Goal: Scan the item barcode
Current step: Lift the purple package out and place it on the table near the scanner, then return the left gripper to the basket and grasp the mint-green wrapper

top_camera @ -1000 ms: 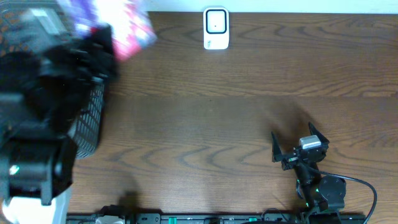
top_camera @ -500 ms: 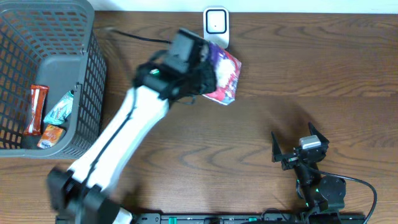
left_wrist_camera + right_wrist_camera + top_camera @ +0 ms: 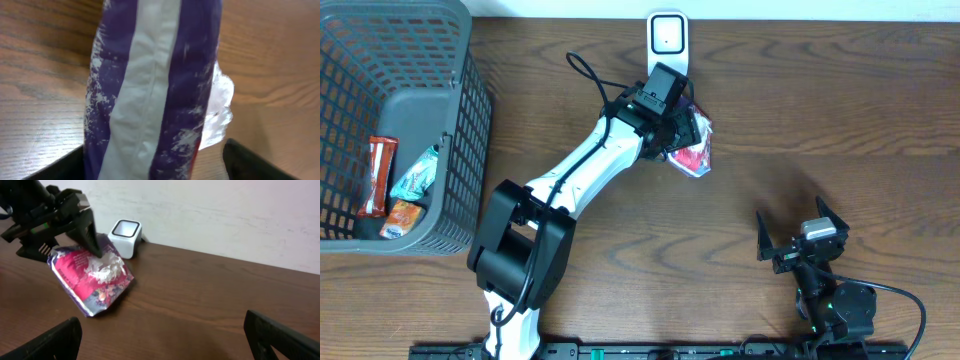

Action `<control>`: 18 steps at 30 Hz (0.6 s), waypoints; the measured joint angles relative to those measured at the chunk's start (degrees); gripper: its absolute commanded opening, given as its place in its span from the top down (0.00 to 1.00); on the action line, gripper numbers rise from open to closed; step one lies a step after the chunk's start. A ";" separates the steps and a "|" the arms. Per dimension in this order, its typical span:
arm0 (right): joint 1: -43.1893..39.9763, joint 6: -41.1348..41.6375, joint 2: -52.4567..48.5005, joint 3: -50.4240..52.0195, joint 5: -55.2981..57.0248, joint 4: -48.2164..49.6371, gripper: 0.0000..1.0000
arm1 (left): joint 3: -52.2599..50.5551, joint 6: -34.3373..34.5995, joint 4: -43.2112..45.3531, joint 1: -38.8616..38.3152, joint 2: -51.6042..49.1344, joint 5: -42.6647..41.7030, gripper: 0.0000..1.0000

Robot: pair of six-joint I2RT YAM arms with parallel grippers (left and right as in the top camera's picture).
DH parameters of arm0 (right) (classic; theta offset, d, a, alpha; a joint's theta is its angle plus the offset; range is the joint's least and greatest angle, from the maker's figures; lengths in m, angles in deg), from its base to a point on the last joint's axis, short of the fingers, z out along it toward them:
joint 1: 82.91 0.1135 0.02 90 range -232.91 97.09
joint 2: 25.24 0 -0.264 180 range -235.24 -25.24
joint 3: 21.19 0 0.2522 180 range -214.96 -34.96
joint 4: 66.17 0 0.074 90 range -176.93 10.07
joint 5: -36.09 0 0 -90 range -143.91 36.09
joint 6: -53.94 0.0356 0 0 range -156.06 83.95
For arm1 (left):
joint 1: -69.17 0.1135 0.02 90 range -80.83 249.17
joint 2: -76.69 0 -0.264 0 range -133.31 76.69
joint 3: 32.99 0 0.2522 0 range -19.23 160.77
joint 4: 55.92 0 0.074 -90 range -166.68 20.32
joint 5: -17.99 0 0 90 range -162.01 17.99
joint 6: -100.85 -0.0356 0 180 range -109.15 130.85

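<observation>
The item is a purple and pink snack bag [image 3: 698, 152] in the air above the table just in front of the white barcode scanner [image 3: 667, 42]. My left gripper [image 3: 682, 128] sits low over the bag's near end, jaws open on either side of it. In the left wrist view the bag [image 3: 155, 85] fills the space between the fingers [image 3: 250, 161], with a gap at the right one. The right wrist view shows the bag [image 3: 92, 282] tilted in the air beside the scanner [image 3: 125, 236]. My right gripper [image 3: 795, 222] rests open near the front right, nothing in it.
A grey mesh basket [image 3: 460, 120] stands at the back left with several wrapped snacks [image 3: 395, 180] inside. A black cable runs from the left arm toward the scanner. A white wall borders the table's far edge.
The left arm swung from over the basket to the scanner with the bag. Its jaws have since opened, and the bag now is lower, still above the table.
</observation>
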State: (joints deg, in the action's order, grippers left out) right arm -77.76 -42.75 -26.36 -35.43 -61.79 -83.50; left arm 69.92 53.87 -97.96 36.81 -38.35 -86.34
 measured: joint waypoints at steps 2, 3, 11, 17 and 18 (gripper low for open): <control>0.00 0.00 0.00 0.00 0.00 0.00 0.01 | 0.02 0.37 0.20 0.26 0.35 -0.22 0.14; 0.00 0.00 0.00 0.00 0.02 0.00 0.01 | 0.00 0.35 0.20 0.59 0.72 -0.33 0.14; 0.00 0.00 0.00 0.00 0.00 0.00 0.01 | 0.04 0.24 4.33 8.44 13.22 -0.35 0.14; 0.02 0.00 0.00 0.00 0.02 0.00 0.01 | 1.29 -6.29 6.47 18.86 28.83 2.54 0.14; 0.02 0.00 0.00 0.00 0.02 0.00 0.01 | 1.46 -8.07 5.90 20.48 30.82 4.00 0.14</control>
State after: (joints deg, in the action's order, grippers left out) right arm -77.74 -42.75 -26.36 -35.43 -61.77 -83.50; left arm 71.38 45.81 -92.05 57.29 -7.54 -82.34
